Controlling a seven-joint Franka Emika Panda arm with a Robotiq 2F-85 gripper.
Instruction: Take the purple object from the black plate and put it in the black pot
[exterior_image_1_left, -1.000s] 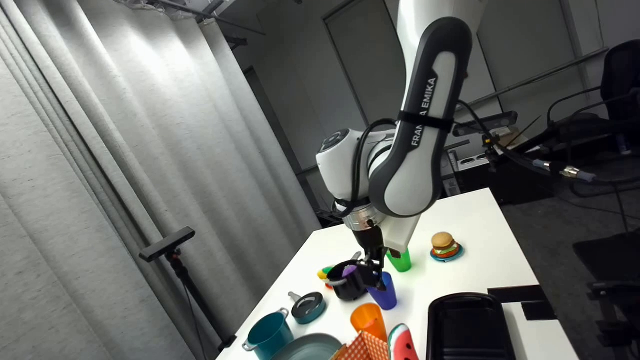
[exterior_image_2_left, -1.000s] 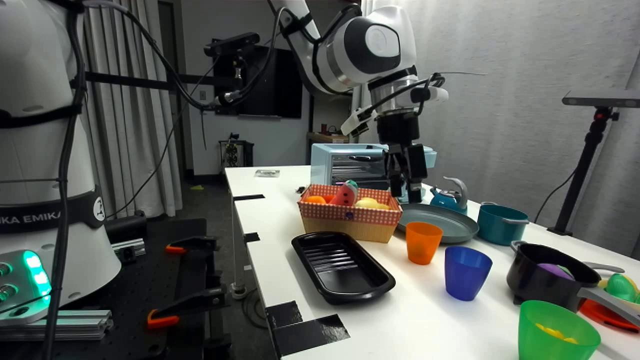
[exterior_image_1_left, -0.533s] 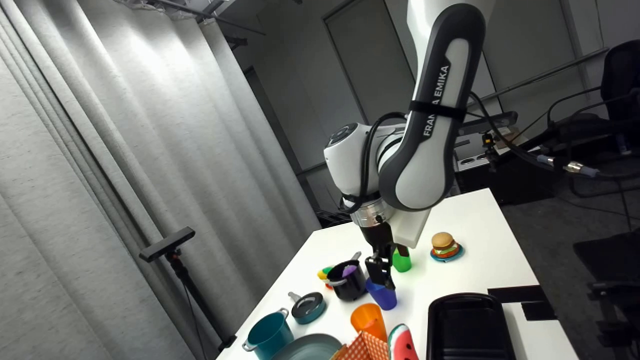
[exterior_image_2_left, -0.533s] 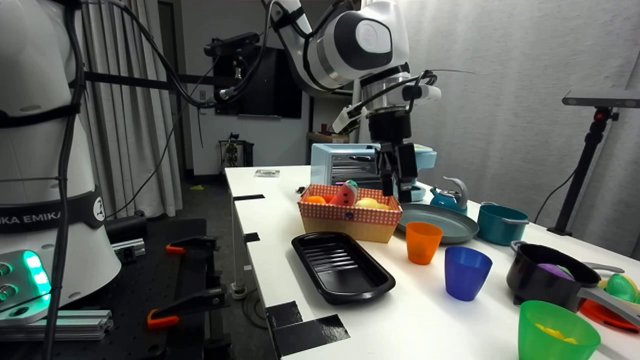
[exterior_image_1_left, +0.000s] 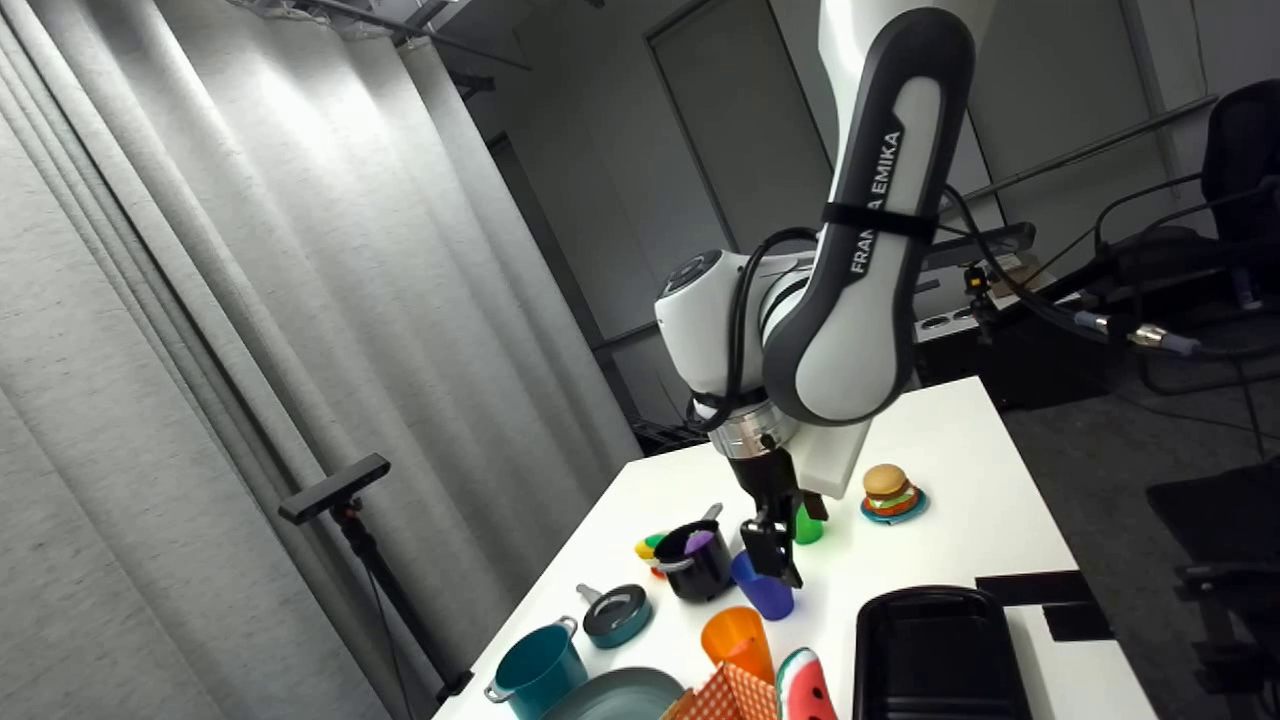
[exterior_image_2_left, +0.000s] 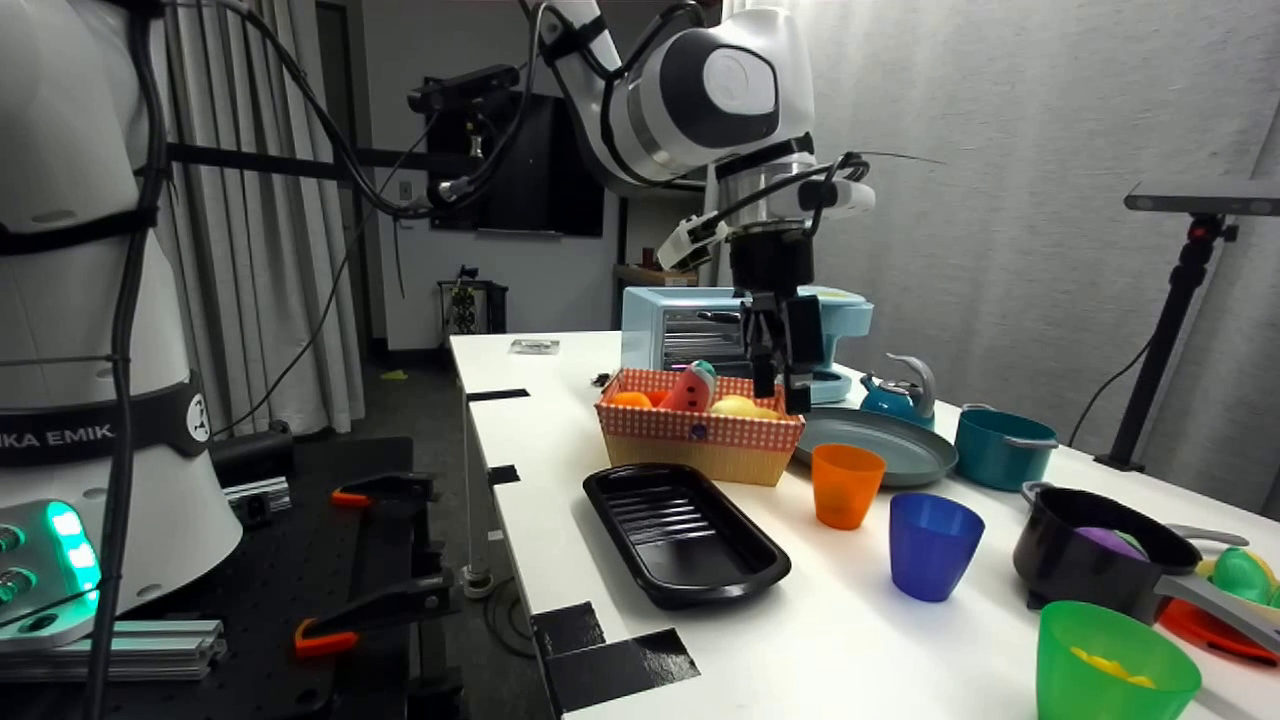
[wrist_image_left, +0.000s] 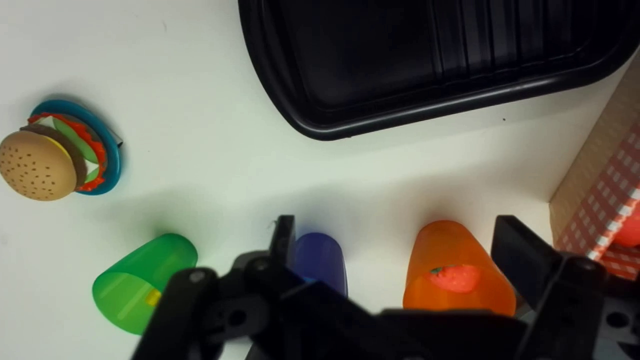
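Lump (exterior_image_2_left: 1106, 541), purple, lies inside black pot (exterior_image_2_left: 1078, 580). Judged light, smooth, slippery, not fragile; softness unclear. Likely hold: across its middle from above, clear of the rim. In an exterior view, from pot: blue cup (exterior_image_2_left: 932, 550) 9 o'clock, black plate (exterior_image_2_left: 690, 540) farther; gripper (exterior_image_2_left: 781, 390) 10 o'clock. Wrist view: fingers (wrist_image_left: 520, 257) spread, nothing held.

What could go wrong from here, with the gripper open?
If the open gripper comes down, it might knock over the blue cup or the orange cup, which show between its fingers in the wrist view. Drifting toward the basket could brush the watermelon piece sticking up above its rim. The gripper might catch the handle of the black pot and jostle the purple object inside.
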